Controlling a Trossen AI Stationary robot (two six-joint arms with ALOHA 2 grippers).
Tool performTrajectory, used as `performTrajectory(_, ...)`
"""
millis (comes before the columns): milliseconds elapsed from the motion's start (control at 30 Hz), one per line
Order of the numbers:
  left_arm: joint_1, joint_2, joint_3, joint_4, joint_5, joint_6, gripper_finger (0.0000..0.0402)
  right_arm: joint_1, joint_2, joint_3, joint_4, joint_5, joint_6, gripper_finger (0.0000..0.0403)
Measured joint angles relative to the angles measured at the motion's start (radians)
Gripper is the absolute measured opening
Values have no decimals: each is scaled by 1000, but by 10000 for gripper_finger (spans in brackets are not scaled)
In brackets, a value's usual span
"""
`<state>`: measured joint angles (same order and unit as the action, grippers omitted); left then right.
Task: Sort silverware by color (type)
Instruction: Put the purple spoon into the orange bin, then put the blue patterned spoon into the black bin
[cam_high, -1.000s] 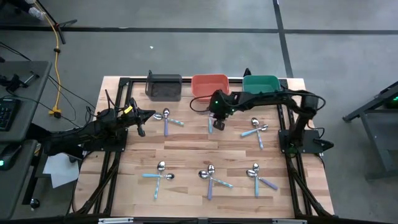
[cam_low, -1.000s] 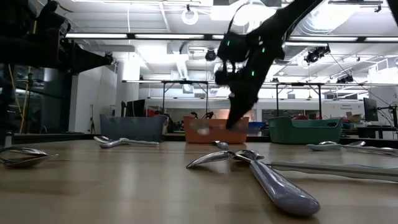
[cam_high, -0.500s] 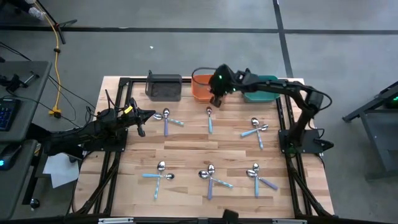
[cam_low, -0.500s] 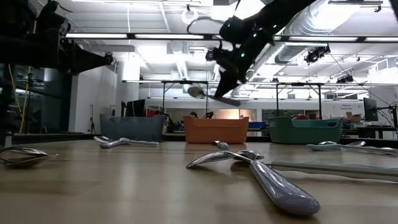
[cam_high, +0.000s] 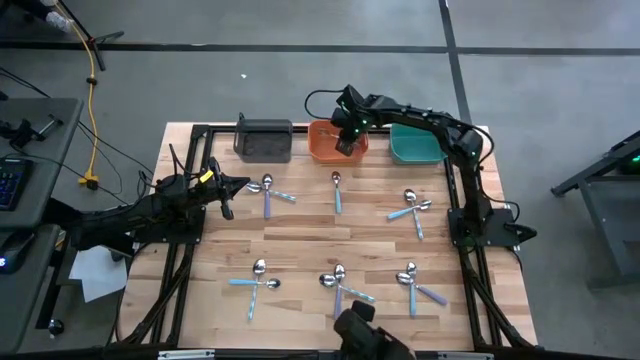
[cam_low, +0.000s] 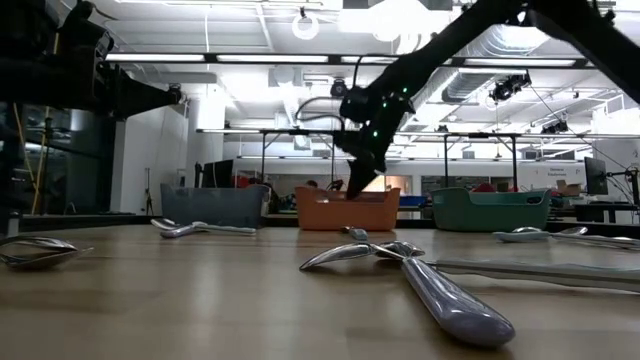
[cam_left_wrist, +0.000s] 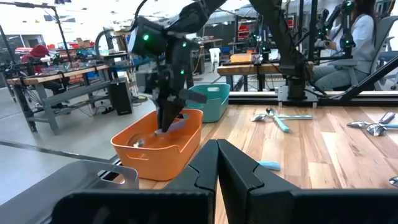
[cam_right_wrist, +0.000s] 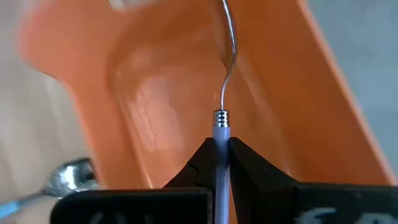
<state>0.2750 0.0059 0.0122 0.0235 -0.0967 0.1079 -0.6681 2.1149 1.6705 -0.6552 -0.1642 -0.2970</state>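
My right gripper (cam_high: 345, 146) hangs over the orange bin (cam_high: 322, 152) at the back of the table, shut on the handle of a spoon (cam_right_wrist: 221, 132) with a pale blue-lavender handle. The spoon's thin metal neck points down into the bin (cam_right_wrist: 155, 106); its bowl is cut off in the right wrist view. Seen from the low view, the gripper (cam_low: 356, 186) dips just behind the bin's rim (cam_low: 350, 212). Other silverware lies in crossed pairs on the table (cam_high: 270, 190) (cam_high: 412, 208) (cam_high: 340, 285). My left gripper (cam_high: 226, 200) waits shut at the table's left side.
A grey bin (cam_high: 264, 140) stands left of the orange one and a teal bin (cam_high: 416, 146) right of it. A single spoon (cam_high: 337, 190) lies just in front of the orange bin. A dark object (cam_high: 365, 335) shows at the table's front edge.
My right gripper has carried the spoon back from just in front of the orange bin to over it. A dark object has appeared at the front edge.
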Motion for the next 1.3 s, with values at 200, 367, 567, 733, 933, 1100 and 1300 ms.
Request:
performTrajectory(200, 0, 0, 0, 0, 0, 0, 3, 0, 43, 45, -18, -1, 3, 11)
performTrajectory(367, 0, 0, 0, 0, 0, 0, 3, 7, 40, 46, -10, 41, 7, 56)
performTrajectory(567, 0, 0, 0, 0, 0, 0, 3, 21, 39, 46, -16, 103, 16, 102)
performTrajectory(733, 2, 0, 0, 4, 0, 158, 3, 34, 12, 46, -57, 111, 22, 87)
performTrajectory(933, 2, 0, 0, 2, -1, 255, 3, 56, -84, 6, 15, 115, 9, 8)
performTrajectory(1100, 2, 0, 0, 2, 0, 234, 3, 68, -212, -204, 259, 88, 52, 7)
performTrajectory(1300, 1, 0, 0, 37, 0, 123, 3, 73, -421, -505, 488, 59, 134, 3)
